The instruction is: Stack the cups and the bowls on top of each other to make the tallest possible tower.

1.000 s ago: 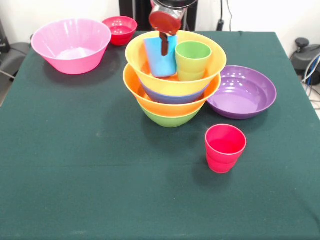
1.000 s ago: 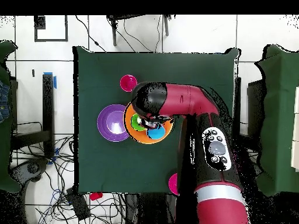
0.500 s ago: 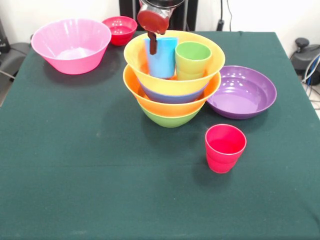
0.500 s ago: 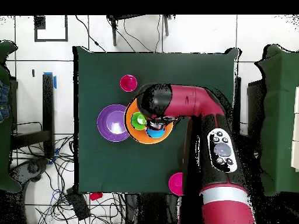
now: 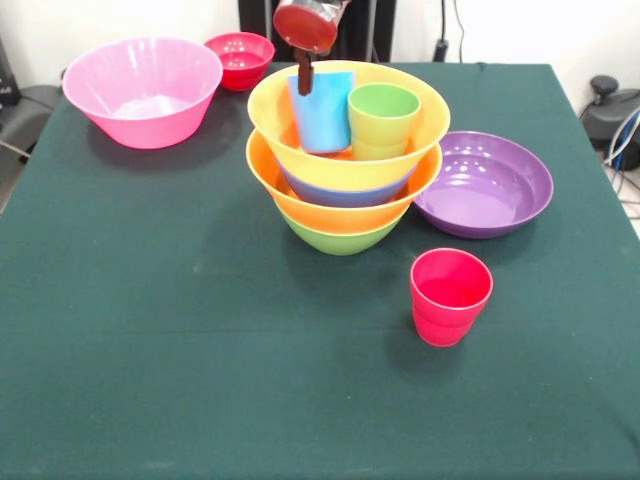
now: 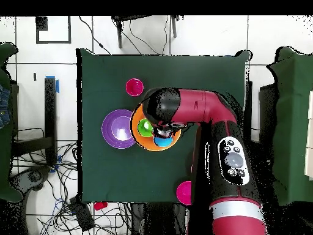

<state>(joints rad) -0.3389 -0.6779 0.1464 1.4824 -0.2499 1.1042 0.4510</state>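
Observation:
The tower (image 5: 340,195) stands mid-table: a green bowl (image 5: 338,238) as base, an orange bowl, a blue bowl (image 5: 345,195) and a yellow bowl (image 5: 400,150) on top. The light blue cup (image 5: 325,115) and the green cup (image 5: 384,122) stand side by side in the top bowl. My gripper (image 5: 305,80) hangs over the blue cup's left rim, open and holding nothing. The red cup (image 5: 450,297) stands alone in front of the tower. In the overhead view the arm (image 6: 195,110) covers part of the tower (image 6: 139,139).
The wide purple bowl (image 5: 490,185) lies right of the tower, touching or nearly touching it. The large pink bowl (image 5: 143,90) and the small red bowl (image 5: 240,58) sit at the far left corner. Green cloth (image 5: 150,350) covers the table.
My gripper has risen and shifted left, from in front of the light blue cup to its left rim. The cup stays in the top bowl, and has only tipped a little.

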